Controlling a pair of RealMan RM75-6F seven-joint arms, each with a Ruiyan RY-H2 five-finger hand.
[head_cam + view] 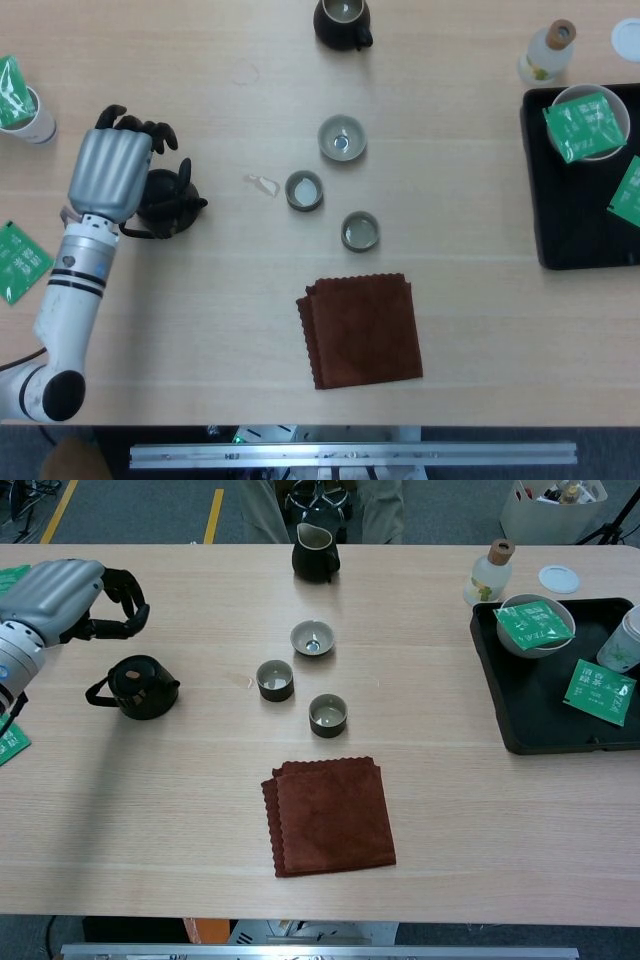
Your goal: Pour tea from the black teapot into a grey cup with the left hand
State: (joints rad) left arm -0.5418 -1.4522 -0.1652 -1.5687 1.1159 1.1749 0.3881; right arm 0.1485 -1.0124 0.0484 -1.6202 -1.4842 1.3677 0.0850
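Observation:
The black teapot (167,200) (141,687) stands upright on the table at the left, its lid on and its spout toward the cups. My left hand (105,175) (62,597) hovers just above and behind it, fingers loosely curved and holding nothing, clear of the pot. Three grey cups sit mid-table: a wide one (342,138) (312,638) farthest back, a middle one (304,190) (275,680) and a near one (360,231) (327,715). My right hand is out of both views.
A folded brown cloth (362,328) lies near the front edge. A black pitcher (343,22) stands at the back. A black tray (570,225) with a bowl and green packets sits right, beside a bottle (548,52). A paper cup (27,110) stands far left.

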